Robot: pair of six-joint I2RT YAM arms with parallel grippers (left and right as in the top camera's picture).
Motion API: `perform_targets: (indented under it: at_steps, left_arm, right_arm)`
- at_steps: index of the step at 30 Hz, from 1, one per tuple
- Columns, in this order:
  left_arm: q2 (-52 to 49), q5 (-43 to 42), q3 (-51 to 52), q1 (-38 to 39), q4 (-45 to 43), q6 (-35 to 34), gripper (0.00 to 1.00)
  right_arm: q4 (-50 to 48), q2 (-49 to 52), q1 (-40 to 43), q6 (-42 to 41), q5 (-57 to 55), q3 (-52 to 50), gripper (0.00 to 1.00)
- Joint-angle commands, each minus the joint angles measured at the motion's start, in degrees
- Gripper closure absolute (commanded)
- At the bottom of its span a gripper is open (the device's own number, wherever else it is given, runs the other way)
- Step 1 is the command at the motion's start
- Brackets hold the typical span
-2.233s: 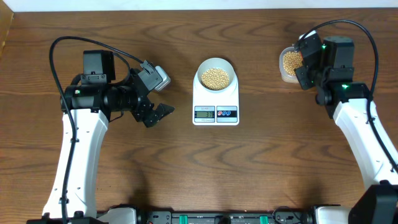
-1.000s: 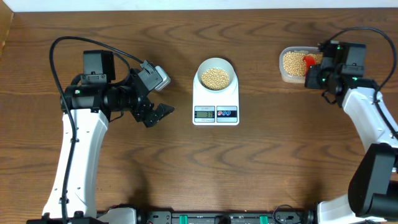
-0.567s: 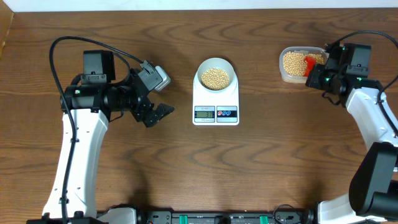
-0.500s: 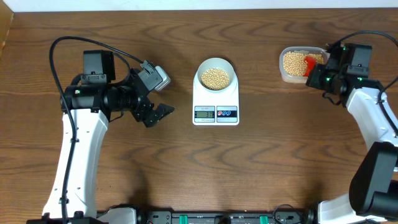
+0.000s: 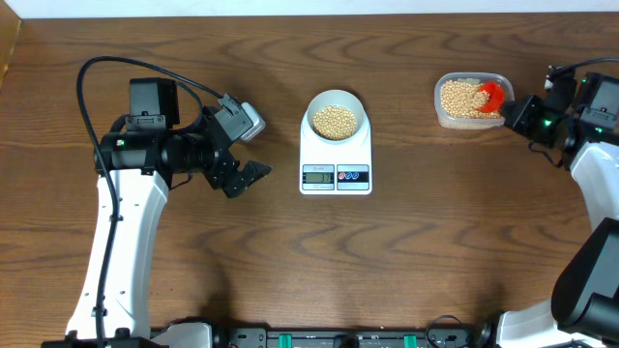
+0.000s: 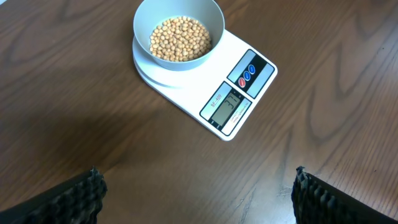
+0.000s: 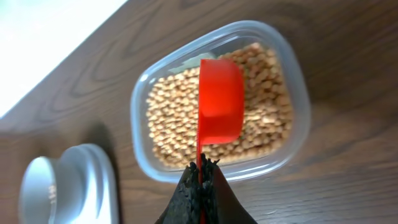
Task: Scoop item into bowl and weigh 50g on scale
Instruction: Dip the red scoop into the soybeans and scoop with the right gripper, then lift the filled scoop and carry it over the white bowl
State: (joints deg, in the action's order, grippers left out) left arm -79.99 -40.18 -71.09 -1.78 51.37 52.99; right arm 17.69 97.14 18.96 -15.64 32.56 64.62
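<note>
You're backing the right claw (image 7: 200, 173) off, clamped on the red plastic scoop (image 7: 221, 99) over the clear tub (image 7: 138, 124), probably reloading; beige beans (image 6: 180, 38) are sitting in the pale bowl (image 6: 142, 22) on the white scale (image 6: 189, 93); left claw (image 5: 247, 179) gaping.

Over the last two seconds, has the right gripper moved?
Yes. The right gripper, shut on the red scoop, has drawn rightward off the clear container, away from the scale.
</note>
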Motion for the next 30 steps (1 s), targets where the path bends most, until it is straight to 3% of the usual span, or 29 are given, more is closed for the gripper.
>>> perform_targets:
  at_steps: [1, 30]
  left_arm:
    - [0.59, -0.68, -1.03, -0.02, 0.22, 0.98, 0.02]
    - [0.59, -0.68, -1.05, -0.02, 0.2, 0.98, 0.02]
  right_arm:
    - [-0.13, 1.01, 1.18, -0.87, 7.74, 0.2, 0.99]
    - [-0.98, 1.01, 3.23, -1.77, 22.16, 0.2, 0.99]
